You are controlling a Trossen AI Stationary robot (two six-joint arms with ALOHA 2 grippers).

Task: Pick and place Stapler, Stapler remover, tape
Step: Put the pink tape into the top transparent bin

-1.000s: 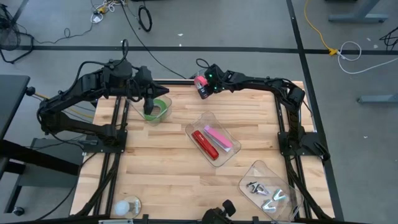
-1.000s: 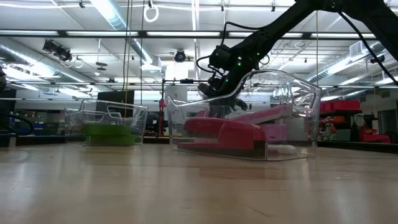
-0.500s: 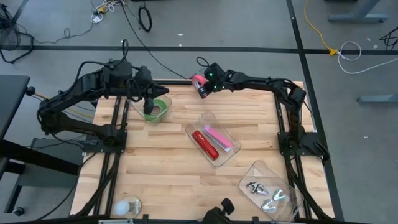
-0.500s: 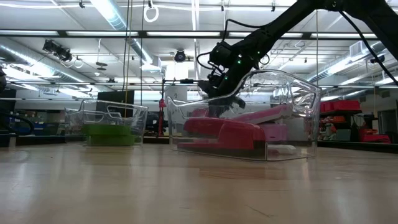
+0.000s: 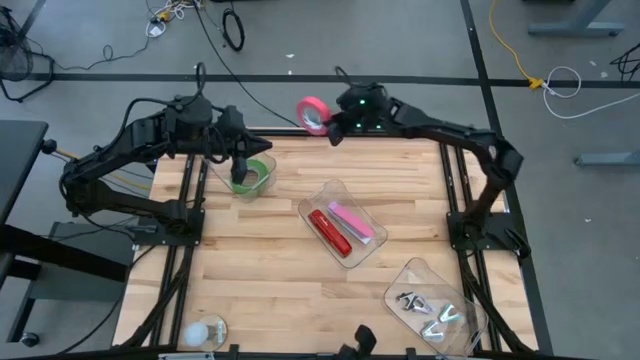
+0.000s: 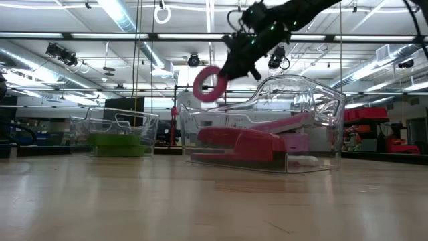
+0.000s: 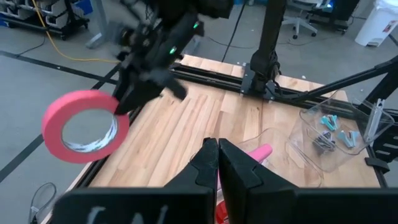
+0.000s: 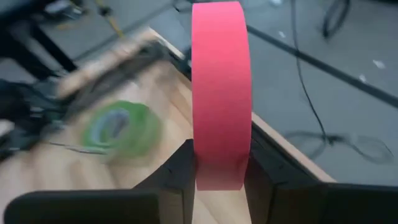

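Observation:
A pink tape roll (image 5: 313,113) is held in the air over the table's far edge by my right gripper (image 5: 329,124); it also shows in the low view (image 6: 204,84), the left wrist view (image 7: 84,124) and the right wrist view (image 8: 221,93). A red stapler (image 5: 328,232) and a pink stapler (image 5: 352,220) lie in a clear container (image 5: 312,200) at mid-table. Several staple removers (image 5: 425,305) lie in a clear container near the right front. My left gripper (image 5: 240,175) is shut and empty over a clear container holding a green tape roll (image 5: 260,172). My right gripper pinches the pink roll's band (image 8: 219,163) between its two fingers, one finger (image 8: 181,167) on each flat side face. The roll stands on edge beyond the fingertips, lifted clear of the table.
A white round thing (image 5: 205,333) sits at the near left corner. The stapler container (image 6: 267,127) stands close in the low view, with the green roll's container (image 6: 120,137) to its left. Bare wood (image 5: 260,270) lies between the containers.
My right gripper has risen with the pink tape roll and moved a little toward the table's far-left, turning as it went. The roll, low near the far edge before, now hangs well above it and shows as an open ring from above.

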